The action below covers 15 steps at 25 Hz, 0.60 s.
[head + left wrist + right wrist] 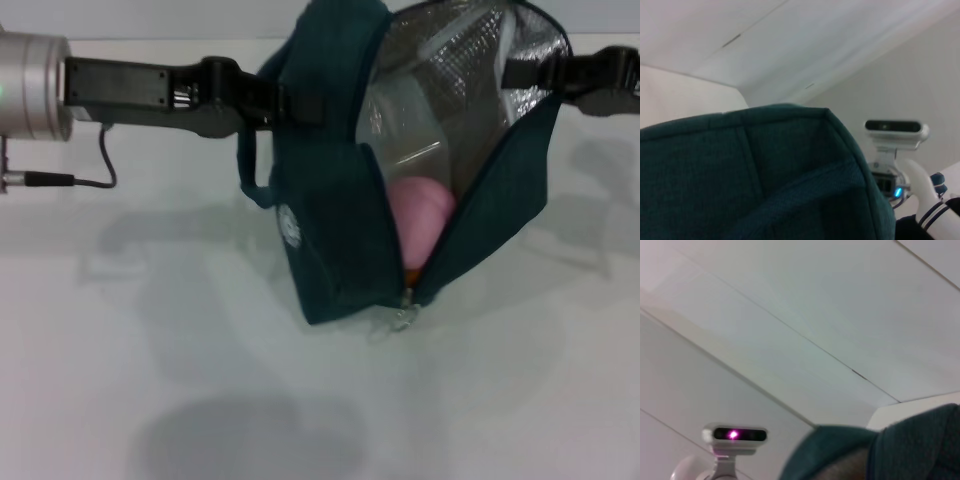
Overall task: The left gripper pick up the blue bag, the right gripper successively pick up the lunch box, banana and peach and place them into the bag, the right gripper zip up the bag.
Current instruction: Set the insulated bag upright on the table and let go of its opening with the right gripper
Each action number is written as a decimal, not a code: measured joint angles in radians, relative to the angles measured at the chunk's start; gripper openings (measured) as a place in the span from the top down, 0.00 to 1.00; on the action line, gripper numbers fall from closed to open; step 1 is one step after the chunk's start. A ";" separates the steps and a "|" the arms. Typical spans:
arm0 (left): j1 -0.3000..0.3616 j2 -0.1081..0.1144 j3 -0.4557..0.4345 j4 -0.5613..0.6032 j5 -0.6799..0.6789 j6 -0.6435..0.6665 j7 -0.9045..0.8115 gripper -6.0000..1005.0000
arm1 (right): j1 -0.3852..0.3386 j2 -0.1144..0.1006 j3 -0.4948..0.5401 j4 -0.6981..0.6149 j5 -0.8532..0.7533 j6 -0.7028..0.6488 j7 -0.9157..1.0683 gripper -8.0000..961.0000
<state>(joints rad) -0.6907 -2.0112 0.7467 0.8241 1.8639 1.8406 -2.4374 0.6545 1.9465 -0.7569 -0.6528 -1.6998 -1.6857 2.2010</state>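
Blue bag (335,250) held open above the surface (200,400), round white logo (290,226) unreadable, peach (420,215) inside, left hand (285,103) at 10 o'clock and right hand (520,72) at 2 o'clock, grips indiscernible

Blue bag (335,240) dark teal, silver foil lining, white round logo; peach (420,220) pink inside.

The dark teal-blue fabric bag (330,240) hangs above the white table (200,400), its foil-lined mouth gaping wide. Inside, a round pink peach (420,215) and a clear plastic lunch box (410,120) fill the lower part. The black left gripper (290,100) and black right gripper (520,72) flank the opening, holding it open from either side.
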 joint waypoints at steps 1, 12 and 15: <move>-0.003 0.000 0.000 -0.015 0.008 -0.003 0.000 0.95 | 0.004 -0.003 -0.002 -0.007 -0.001 -0.002 0.010 0.96; -0.039 -0.032 0.018 -0.134 0.115 -0.151 0.044 0.95 | 0.018 -0.016 -0.103 0.039 -0.027 0.052 0.035 0.97; -0.035 -0.036 0.048 -0.139 0.115 -0.185 0.046 0.95 | 0.020 -0.013 -0.108 0.049 -0.059 0.073 0.034 0.97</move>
<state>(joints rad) -0.7258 -2.0474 0.7945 0.6849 1.9785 1.6554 -2.3916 0.6747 1.9332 -0.8650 -0.6041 -1.7590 -1.6125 2.2347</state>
